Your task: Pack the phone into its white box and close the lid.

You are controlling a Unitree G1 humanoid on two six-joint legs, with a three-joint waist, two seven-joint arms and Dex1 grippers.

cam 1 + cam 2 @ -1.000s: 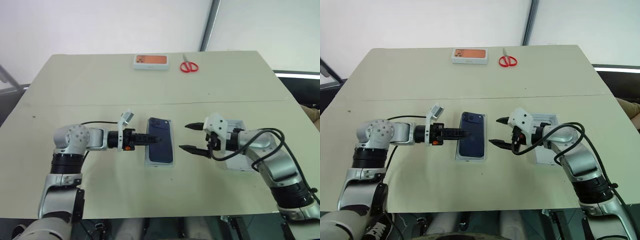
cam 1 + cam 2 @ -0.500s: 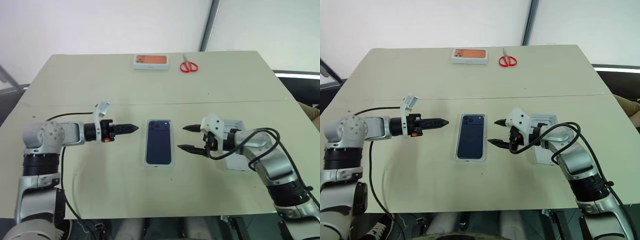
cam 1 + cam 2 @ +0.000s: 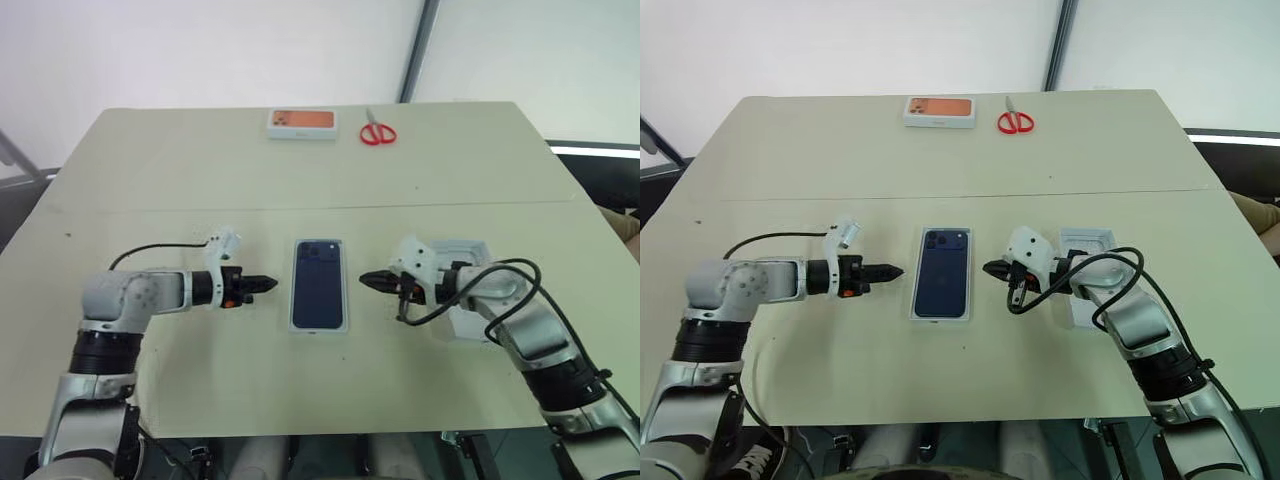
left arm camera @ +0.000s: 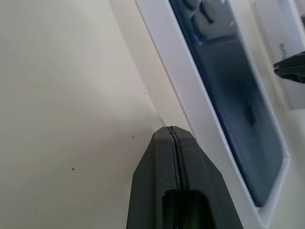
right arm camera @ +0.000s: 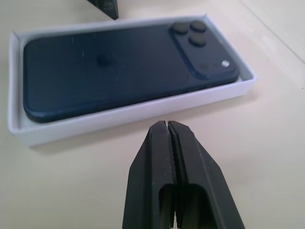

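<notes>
The navy-blue phone (image 3: pixel 319 282) lies camera side up inside the white box (image 3: pixel 295 300) at the middle of the table. Just off the box's left side, my left gripper (image 3: pixel 270 285) is shut and empty, pointing at it. My right gripper (image 3: pixel 367 281) is also shut and empty, pointing at the box's right side from a short gap. In the right wrist view the phone (image 5: pixel 119 67) sits low within the box walls (image 5: pixel 119 117) beyond my shut fingertips (image 5: pixel 166 125). The lid (image 3: pixel 472 250) lies on the table to the right, partly under my right forearm.
A small orange-topped white box (image 3: pixel 301 122) and red scissors (image 3: pixel 378 133) lie near the table's far edge. The table's front edge runs close below both arms.
Both grippers went from open to shut. The left gripper drew back off the phone to the left and now sits beside the box. The right one sank slightly.
</notes>
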